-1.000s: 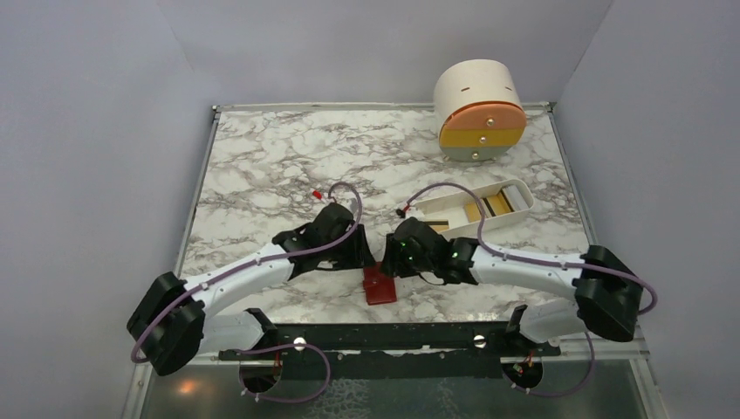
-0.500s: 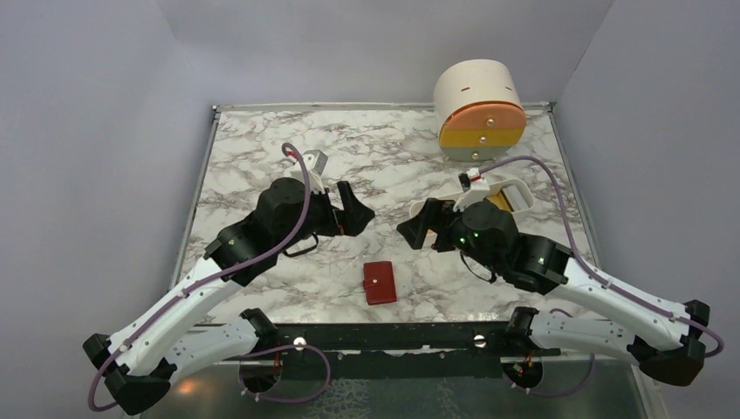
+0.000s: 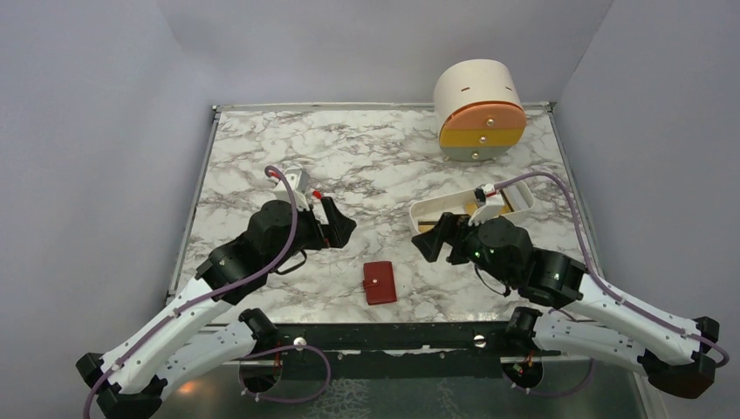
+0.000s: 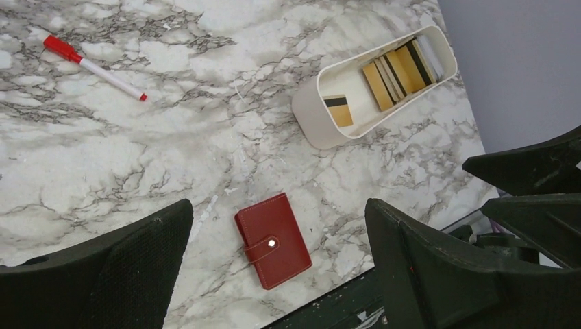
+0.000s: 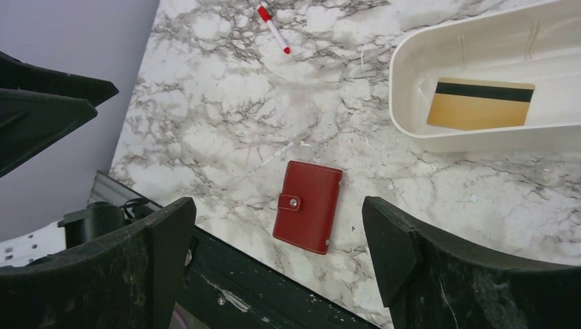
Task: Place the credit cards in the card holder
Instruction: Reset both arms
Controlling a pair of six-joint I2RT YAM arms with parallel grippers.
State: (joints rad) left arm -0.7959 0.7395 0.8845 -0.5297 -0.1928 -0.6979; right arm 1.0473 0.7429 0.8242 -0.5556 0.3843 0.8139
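Note:
The red card holder (image 3: 379, 282) lies folded shut near the table's front edge, its snap strap fastened (image 4: 273, 240) (image 5: 308, 205). The credit cards are in the white tray: one tan card with a black stripe (image 4: 337, 110) (image 5: 479, 104) lies flat, and several tan and dark ones (image 4: 397, 67) stand at the far end. My left gripper (image 3: 342, 225) (image 4: 279, 205) hangs open above and to the left of the holder. My right gripper (image 3: 434, 240) (image 5: 277, 202) hangs open above and to the right. Both are empty and touch nothing.
The white oblong tray (image 3: 428, 209) (image 4: 312, 116) (image 5: 404, 82) sits right of centre, partly under my right wrist. A round cream drawer unit (image 3: 480, 109) stands at the back right. A red-capped pen (image 4: 92, 67) (image 5: 274, 29) lies on the marble. The black front rail (image 5: 226, 274) runs just below the holder.
Both grippers were low beside the holder with narrower jaws. They have lifted, spread wide open and drawn apart to either side. The holder has stayed in place, shut.

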